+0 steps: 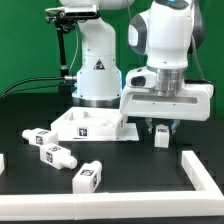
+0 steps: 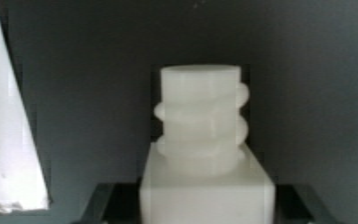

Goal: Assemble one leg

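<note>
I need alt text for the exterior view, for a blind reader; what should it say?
The robot's pincer holds one white leg beside the white square panel on a black table. Three other legs lie loose nearer the camera.

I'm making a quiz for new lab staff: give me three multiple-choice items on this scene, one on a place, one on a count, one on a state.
1. The white panel lies where from the end effector?
A) exterior view's left
B) exterior view's right
C) held in it

2. How many legs lie loose on the table?
A) one
B) three
C) five

3. The end effector is:
A) open, empty
B) shut on a leg
C) out of view

Answers: A, the panel sits leftward of it; B, three lie apart on the table; B, the wrist view shows the leg clamped.
</note>
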`<move>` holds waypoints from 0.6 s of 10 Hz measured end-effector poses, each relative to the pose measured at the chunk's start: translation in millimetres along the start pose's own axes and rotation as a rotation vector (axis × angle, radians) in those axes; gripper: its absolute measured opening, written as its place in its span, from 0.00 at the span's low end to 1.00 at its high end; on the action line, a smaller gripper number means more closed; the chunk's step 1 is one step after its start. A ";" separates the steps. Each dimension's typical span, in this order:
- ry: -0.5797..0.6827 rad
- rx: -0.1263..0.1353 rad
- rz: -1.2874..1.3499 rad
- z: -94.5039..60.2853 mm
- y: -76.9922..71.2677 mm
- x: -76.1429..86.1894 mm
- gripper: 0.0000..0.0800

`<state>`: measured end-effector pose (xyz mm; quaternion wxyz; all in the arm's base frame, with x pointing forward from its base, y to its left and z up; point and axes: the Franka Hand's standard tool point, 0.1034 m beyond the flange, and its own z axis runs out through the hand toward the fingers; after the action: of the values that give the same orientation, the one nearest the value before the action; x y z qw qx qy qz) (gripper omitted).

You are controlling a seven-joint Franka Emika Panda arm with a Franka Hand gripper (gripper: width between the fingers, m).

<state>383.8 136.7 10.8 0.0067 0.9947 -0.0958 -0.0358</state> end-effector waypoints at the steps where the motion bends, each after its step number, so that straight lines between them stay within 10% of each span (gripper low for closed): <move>1: -0.001 0.001 -0.004 -1.6 -3.2 1.0 0.36; 3: 0.000 0.002 -0.014 -1.2 -5.5 0.3 0.36; 5: -0.009 -0.001 -0.034 -4.1 -3.1 2.1 0.71; 6: -0.026 0.001 -0.053 -21.5 4.7 11.5 0.71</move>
<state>395.8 130.0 31.5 0.0041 0.9964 -0.0697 -0.0490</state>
